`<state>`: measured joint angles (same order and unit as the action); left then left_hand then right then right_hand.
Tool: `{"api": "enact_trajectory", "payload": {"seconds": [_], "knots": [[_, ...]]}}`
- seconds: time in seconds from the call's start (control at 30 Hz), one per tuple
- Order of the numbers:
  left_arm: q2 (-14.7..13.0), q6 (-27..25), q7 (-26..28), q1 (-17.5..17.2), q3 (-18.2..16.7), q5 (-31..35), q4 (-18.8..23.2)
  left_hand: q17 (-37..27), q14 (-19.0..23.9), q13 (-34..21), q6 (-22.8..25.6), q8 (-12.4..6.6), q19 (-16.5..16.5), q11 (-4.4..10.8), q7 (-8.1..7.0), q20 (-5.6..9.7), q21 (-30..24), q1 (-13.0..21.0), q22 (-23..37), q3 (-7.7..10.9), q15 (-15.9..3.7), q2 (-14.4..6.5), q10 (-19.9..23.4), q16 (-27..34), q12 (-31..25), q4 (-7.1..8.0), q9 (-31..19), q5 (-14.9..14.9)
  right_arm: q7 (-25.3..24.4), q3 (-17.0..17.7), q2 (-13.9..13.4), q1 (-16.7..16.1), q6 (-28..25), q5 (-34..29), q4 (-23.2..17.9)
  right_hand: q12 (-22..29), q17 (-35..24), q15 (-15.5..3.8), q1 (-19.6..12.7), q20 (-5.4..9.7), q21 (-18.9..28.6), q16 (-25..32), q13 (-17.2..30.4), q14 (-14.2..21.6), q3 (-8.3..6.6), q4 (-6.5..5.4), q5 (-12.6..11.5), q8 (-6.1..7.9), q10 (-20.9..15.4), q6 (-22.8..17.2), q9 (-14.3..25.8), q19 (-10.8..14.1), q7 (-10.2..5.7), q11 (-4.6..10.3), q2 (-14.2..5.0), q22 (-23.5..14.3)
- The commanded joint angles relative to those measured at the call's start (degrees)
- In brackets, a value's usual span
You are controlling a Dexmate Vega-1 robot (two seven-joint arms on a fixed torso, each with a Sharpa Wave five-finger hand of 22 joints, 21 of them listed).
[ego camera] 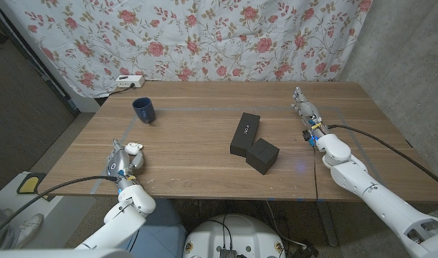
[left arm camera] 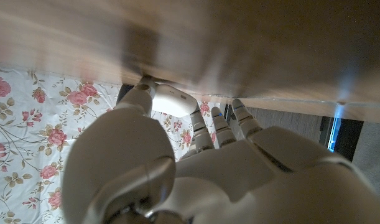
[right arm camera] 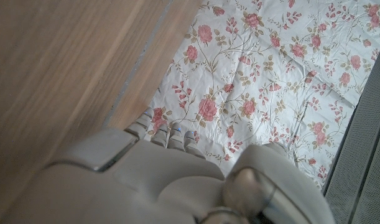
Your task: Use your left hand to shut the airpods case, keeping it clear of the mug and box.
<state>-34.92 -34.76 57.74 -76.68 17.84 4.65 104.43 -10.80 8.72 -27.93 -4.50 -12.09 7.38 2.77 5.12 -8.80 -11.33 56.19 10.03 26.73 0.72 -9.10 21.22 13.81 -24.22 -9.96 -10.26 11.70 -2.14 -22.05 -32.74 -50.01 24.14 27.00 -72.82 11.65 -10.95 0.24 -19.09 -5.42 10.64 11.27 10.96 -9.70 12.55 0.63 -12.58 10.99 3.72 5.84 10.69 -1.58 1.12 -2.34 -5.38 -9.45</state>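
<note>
One mug (ego camera: 143,110), two black boxes (ego camera: 245,133) mid-table, one white case (ego camera: 135,147) near the table's (ego camera: 204,100) left front corner. The left hand (ego camera: 123,163) pinches it, plainly in the wrist view (left arm camera: 172,101). The right hand (ego camera: 305,115): open and empty.

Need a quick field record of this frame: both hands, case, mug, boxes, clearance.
left hand: near the table's front left edge, fingers on the airpods case
airpods case: white, at the left hand's fingertips; open or closed cannot be told
right hand: on the table's right side, holds nothing, fingers extended
mug: dark blue, upright, back left, apart from the case
black boxes: two, mid-table, touching each other
clearance: case well apart from both mug and boxes
</note>
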Motion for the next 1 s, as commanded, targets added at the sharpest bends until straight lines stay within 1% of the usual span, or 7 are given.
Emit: {"api": "enact_trajectory", "payload": {"seconds": [0.03,0.23,0.3,0.53,0.63,0.7,1.0], "knots": [[-0.1,2.4,1.2,-0.6,-0.2,1.1,0.1,-0.2,0.5,-1.1,0.3,0.05,0.4,5.76,0.29,-0.33,-0.4,1.5,0.1,0.33,0.23,-0.5,6.4,0.1,-1.5,0.29,-0.2,0.6,-0.1,0.3,-0.2,-0.3,-0.1,0.2,-0.5,-0.1,-0.1,-0.49,-0.3,-0.02,0.2,0.2,0.0,-3.0,-0.09,-0.01,0.3,0.17,0.0,0.2,0.1,0.2,-0.33,0.57,-0.22,-0.3],[-0.3,2.4,1.2,-1.0,-0.5,1.6,1.2,-0.2,1.0,-1.5,0.7,0.17,0.6,5.92,0.83,-0.27,-0.4,1.5,0.1,-0.07,-0.21,0.0,7.2,0.2,-1.7,0.49,-0.2,0.5,-0.6,0.5,-0.5,-0.6,-0.4,0.2,-1.3,-0.1,-0.1,-0.46,-0.3,0.01,0.2,0.2,0.0,-3.0,-0.1,0.0,0.3,0.16,0.1,0.2,0.1,0.2,-0.36,0.61,-0.22,-0.3],[0.3,3.6,3.1,-1.0,-0.5,2.6,0.8,-0.2,1.1,-1.6,-0.4,0.66,0.7,5.98,1.02,-0.14,-0.4,1.7,0.1,-0.16,-0.34,0.3,7.2,0.2,-1.6,0.32,-0.2,0.5,-0.7,0.5,-0.7,-0.6,-0.4,0.0,-1.5,-0.1,-0.1,-0.5,-0.3,-0.01,0.2,0.2,0.0,-3.0,-0.1,0.01,0.3,0.15,0.1,0.3,0.1,0.2,-0.34,0.57,-0.22,-0.3],[-0.1,3.4,2.0,-1.6,-1.1,2.7,2.2,-0.2,1.2,-1.9,-1.4,1.02,0.8,5.78,1.77,-0.03,-0.4,2.0,0.1,-0.35,-0.47,0.4,6.9,0.1,-1.4,0.42,-0.2,0.4,-0.9,0.6,-0.8,-0.9,-0.4,-0.2,-2.2,-0.1,-0.1,-0.46,-0.3,-0.02,0.2,0.2,0.0,-3.0,-0.14,0.02,0.3,0.14,0.0,0.3,0.1,0.2,-0.33,0.6,-0.25,-0.3],[-0.1,4.9,2.7,-1.9,-0.9,3.5,2.2,-0.3,1.2,-2.0,-1.6,1.05,0.9,5.83,1.95,-0.01,-0.4,1.9,0.1,-0.49,-0.48,0.4,6.8,0.1,-1.3,0.54,-0.3,0.4,-1.0,0.7,-0.8,-1.1,-0.5,-0.1,-2.5,-0.1,-0.1,-0.43,-0.3,0.0,0.2,0.2,0.0,-3.0,-0.16,0.03,0.3,0.13,0.0,0.3,0.1,0.2,-0.32,0.59,-0.27,-0.3],[1.0,8.2,6.1,-1.8,-0.6,5.2,0.4,-0.3,1.3,-2.1,-2.4,1.32,1.0,6.09,2.02,0.21,-0.4,2.0,0.1,-0.59,-0.71,0.4,6.8,0.1,-1.3,0.55,-0.3,0.4,-1.1,0.7,-0.8,-1.2,-0.5,0.0,-2.6,-0.1,-0.1,-0.45,-0.3,0.0,0.2,0.2,0.0,-3.0,-0.18,0.03,0.3,0.14,0.0,0.3,0.1,0.2,-0.3,0.63,-0.29,-0.3],[0.8,8.3,4.6,-1.5,-0.4,6.4,1.5,-0.3,1.8,-2.4,-3.7,1.45,1.8,6.19,2.79,0.4,-0.6,2.3,0.2,-0.83,-1.41,0.4,6.7,0.1,-1.2,0.53,-0.3,0.3,-1.0,0.8,-1.1,-1.5,-0.4,-0.2,-3.2,-0.1,-0.1,-0.43,-0.3,-0.03,0.2,0.2,0.0,-3.0,-0.22,0.06,0.3,0.13,0.0,0.3,0.1,0.2,-0.29,0.62,-0.3,-0.3]]}}
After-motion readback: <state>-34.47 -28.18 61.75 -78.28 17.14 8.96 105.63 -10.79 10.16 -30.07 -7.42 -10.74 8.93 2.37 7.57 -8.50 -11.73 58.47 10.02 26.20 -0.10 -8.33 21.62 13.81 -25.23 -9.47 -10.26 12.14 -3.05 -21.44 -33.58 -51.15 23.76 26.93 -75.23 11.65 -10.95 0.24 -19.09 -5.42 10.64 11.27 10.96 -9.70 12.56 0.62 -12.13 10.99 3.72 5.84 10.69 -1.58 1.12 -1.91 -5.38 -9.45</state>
